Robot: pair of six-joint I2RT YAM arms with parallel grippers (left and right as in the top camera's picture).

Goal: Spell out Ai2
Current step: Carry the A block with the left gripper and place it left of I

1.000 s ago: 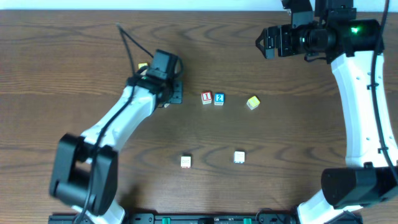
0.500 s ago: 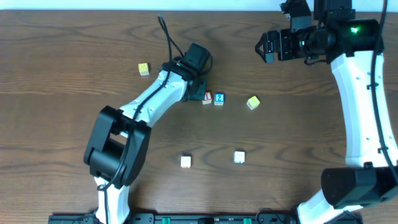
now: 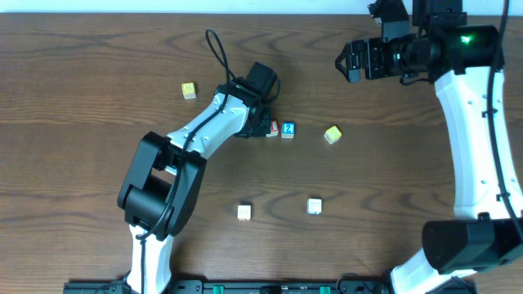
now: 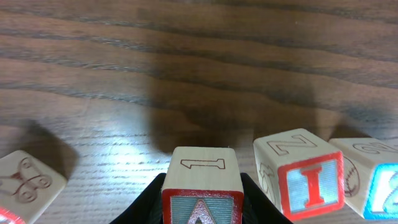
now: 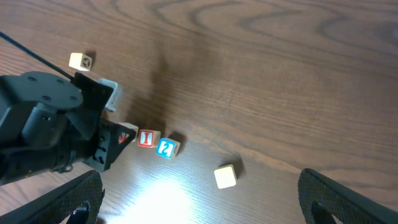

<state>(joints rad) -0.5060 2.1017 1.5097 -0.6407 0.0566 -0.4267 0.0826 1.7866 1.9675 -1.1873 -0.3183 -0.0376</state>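
Observation:
My left gripper [image 3: 263, 124] is shut on a wooden block with a red-framed A [image 4: 200, 186] and holds it just left of the red I block [image 3: 272, 129], low over the table. The I block [image 4: 301, 171] stands close beside the A block. The blue 2 block [image 3: 288, 129] touches the I block on its right and also shows in the left wrist view [image 4: 382, 180]. The right wrist view shows the I block [image 5: 147, 138] and the 2 block [image 5: 166, 147] side by side. My right gripper [image 3: 347, 61] is open and empty, high at the far right.
A yellow-green block [image 3: 332, 135] lies right of the 2 block. A yellow block [image 3: 189, 90] lies at the far left. Two pale blocks [image 3: 243, 212] [image 3: 315, 206] lie nearer the front. A block with a butterfly [image 4: 28, 183] sits left of my left gripper.
My left arm has swung right from beside the yellow block to the I block's left side, then settled slightly. The right arm has not moved.

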